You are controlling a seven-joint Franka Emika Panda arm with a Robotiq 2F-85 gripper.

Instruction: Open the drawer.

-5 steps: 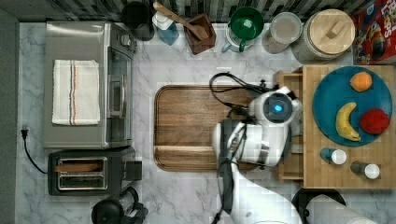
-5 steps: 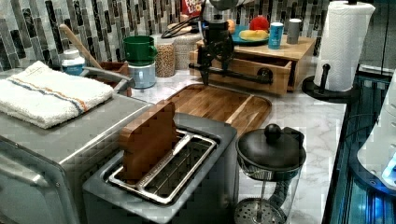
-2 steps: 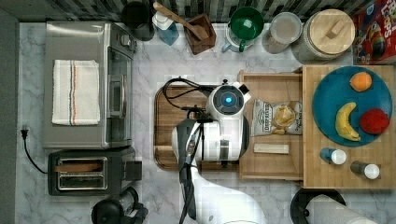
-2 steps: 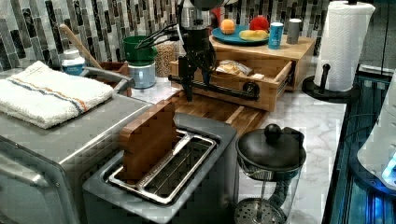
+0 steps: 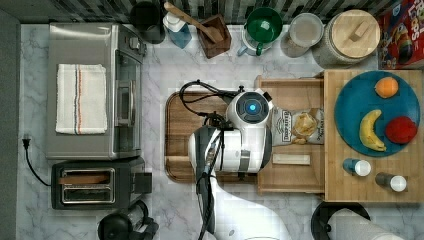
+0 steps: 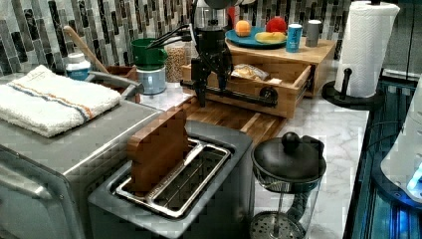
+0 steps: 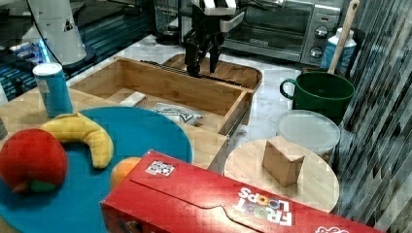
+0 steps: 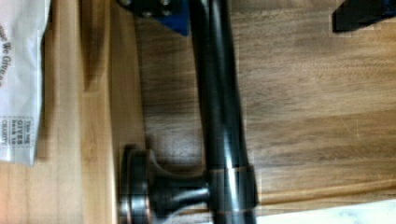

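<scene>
So the drawer (image 6: pixel 268 82) is pulled out from under the wooden stand, hanging over the walnut cutting board (image 5: pixel 180 135) on the marble worktop (image 5: pixel 165 70). There's a chip bag (image 5: pixel 297 126) inside. The gripper (image 6: pixel 211 79) sits at the black bar handle (image 8: pixel 222 116), jaws apart either side of it, not clamped.

A pale wood drawer (image 5: pixel 292 175) with a black bar handle (image 6: pixel 239 93) sits over a dark walnut cutting board (image 5: pixel 179 135) on a grey-veined white marble counter (image 5: pixel 235 65). A teal plate (image 5: pixel 357 102) carries a yellow banana (image 5: pixel 370 131), an orange (image 5: pixel 386 87) and a red apple (image 5: pixel 401 129). A white towel (image 5: pixel 81 98) shows orange and blue stripes; nearby are a green mug (image 5: pixel 263 25) and a red cereal box (image 7: pixel 214 204).
</scene>
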